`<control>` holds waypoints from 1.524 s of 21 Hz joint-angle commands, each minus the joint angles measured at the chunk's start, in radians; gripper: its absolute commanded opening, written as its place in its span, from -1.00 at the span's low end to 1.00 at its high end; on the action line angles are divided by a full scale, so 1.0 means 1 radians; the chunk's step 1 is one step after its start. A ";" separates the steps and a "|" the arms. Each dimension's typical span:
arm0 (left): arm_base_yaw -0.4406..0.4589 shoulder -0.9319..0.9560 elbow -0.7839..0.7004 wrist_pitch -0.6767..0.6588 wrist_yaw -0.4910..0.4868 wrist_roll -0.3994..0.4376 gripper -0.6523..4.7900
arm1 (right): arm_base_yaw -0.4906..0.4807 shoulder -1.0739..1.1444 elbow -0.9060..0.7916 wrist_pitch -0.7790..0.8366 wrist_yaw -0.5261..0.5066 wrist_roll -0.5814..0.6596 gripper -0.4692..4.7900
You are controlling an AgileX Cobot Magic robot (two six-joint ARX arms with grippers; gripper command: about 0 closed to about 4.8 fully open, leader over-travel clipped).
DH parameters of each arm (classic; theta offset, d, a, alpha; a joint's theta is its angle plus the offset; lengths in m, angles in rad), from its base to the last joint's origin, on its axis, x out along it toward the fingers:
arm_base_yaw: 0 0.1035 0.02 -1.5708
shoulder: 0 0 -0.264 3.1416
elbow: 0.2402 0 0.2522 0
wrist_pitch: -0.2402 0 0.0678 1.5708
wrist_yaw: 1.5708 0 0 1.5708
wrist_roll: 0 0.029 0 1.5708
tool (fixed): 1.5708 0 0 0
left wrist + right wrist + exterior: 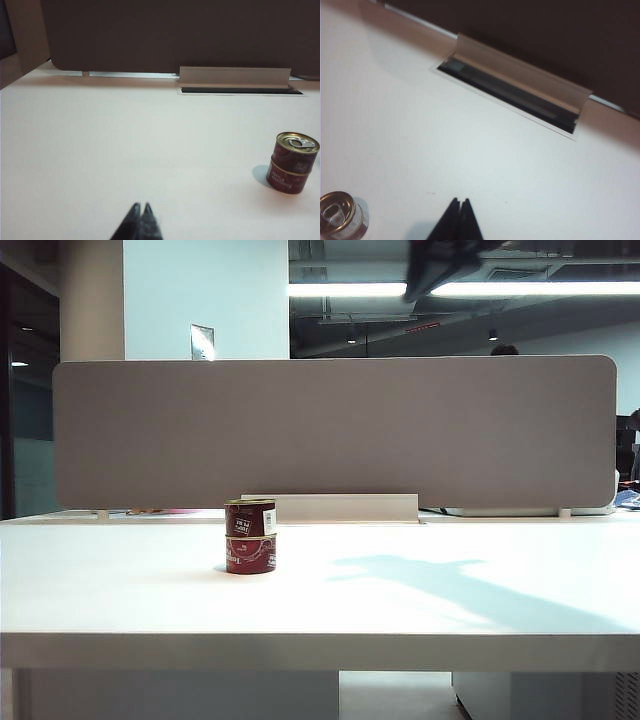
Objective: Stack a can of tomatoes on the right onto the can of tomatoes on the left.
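Two dark red tomato cans stand stacked left of the table's middle: the upper can [250, 517] rests upright on the lower can [250, 553]. The left wrist view shows the same stack, upper can [296, 149] on lower can [286, 180], well off to the side of my left gripper [141, 205], which is shut and empty above bare table. In the right wrist view the ring-pull lid and part of the side of the top can [336, 214] show, along with my right gripper [460, 201], which is shut with nothing in it. Neither gripper shows clearly in the exterior view.
A grey partition panel [330, 430] closes off the back of the white table [120, 590]. In front of it a cable slot with a raised metal flap [340, 507] [235, 77] [520, 75] sits just behind the stack. An arm's shadow [450, 580] lies on the right half.
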 commanded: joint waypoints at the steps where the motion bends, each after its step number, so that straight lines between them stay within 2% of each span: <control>1: 0.001 0.001 0.003 0.023 -0.003 0.001 -0.78 | -0.036 -0.131 -0.167 0.047 0.002 0.016 -0.85; 3: 0.001 0.001 0.003 0.022 -0.003 0.001 -0.78 | -0.064 -0.241 -0.313 0.099 0.007 0.066 -0.85; 5: 0.001 0.001 0.003 0.022 -0.003 0.001 -0.78 | -0.091 -0.362 -0.464 0.148 0.048 0.115 -0.85; 8: 0.001 0.001 0.003 0.022 -0.002 0.001 -0.78 | -0.128 -0.570 -0.695 0.231 0.140 0.121 -0.85; 11: 0.001 0.001 0.003 0.022 -0.002 0.001 -0.78 | -0.158 -0.752 -0.864 0.256 0.220 0.176 -0.85; 14: 0.001 0.001 0.003 0.022 -0.003 0.001 -0.78 | -0.186 -0.932 -1.004 0.251 0.246 0.223 -0.85; 19: 0.001 0.001 0.003 0.022 -0.002 0.001 -0.78 | -0.191 -1.198 -1.171 0.181 0.241 0.224 -0.85; 22: 0.001 0.001 0.003 0.023 -0.003 0.001 -0.78 | -0.266 -1.335 -1.269 0.167 0.109 0.226 -0.85; 26: 0.001 0.001 0.003 0.022 0.009 0.001 -0.78 | -0.374 -1.452 -1.365 0.165 0.019 0.303 -0.85; 32: 0.001 0.001 0.003 0.022 0.008 0.001 -0.78 | -0.387 -1.541 -1.452 0.175 0.017 0.300 -0.85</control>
